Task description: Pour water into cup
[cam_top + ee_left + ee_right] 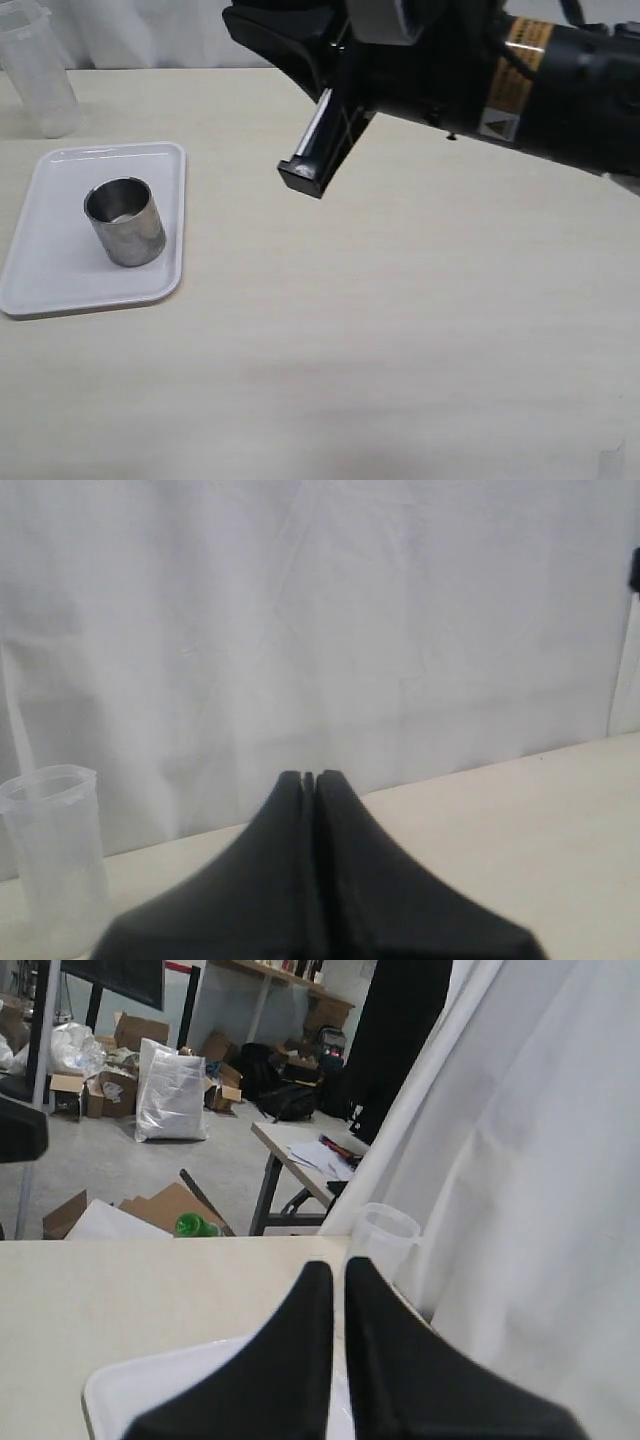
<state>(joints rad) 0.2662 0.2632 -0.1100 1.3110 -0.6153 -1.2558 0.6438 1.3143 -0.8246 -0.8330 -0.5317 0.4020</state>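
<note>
Near the white tray [40, 290] bearing the short brushed-steel cup [125, 222], the translucent plastic beaker [38, 70] of water [52, 118] stands ungrasped, the black left hand [310, 778] and right hand [338, 1266] both pinched closed, empty, as the right arm moves.

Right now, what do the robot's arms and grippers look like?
The right arm is black, with an orange label and a grey warning triangle. The right gripper has a silvery strip. The left gripper has black fingers tapering to tips.
</note>
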